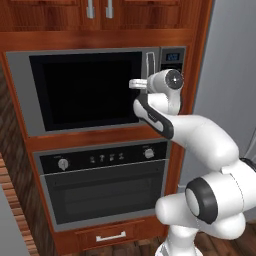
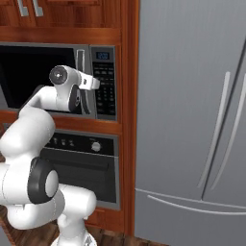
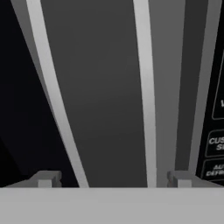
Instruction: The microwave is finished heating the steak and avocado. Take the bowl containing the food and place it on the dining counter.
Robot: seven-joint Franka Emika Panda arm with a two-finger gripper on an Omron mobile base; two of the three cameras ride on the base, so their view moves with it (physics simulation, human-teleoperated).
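Observation:
The microwave (image 1: 85,90) (image 2: 29,72) is built into the wood cabinet wall, and its black glass door is shut. My gripper (image 1: 141,84) (image 2: 90,82) is up against the door's vertical bar handle (image 1: 150,62) (image 2: 80,56). In the hand view the handle (image 3: 109,100) runs up between my two fingertips (image 3: 46,178), and my gripper (image 3: 113,178) stands open around it without pinching it. The bowl, the steak and the avocado are hidden behind the dark door. The dining counter is out of view.
The dark keypad panel (image 2: 103,81) (image 3: 216,148) sits right of the handle. A knobbed oven (image 1: 105,185) (image 2: 81,163) is below the microwave, with a drawer (image 1: 110,235) under it. A tall steel fridge (image 2: 192,120) stands to the right.

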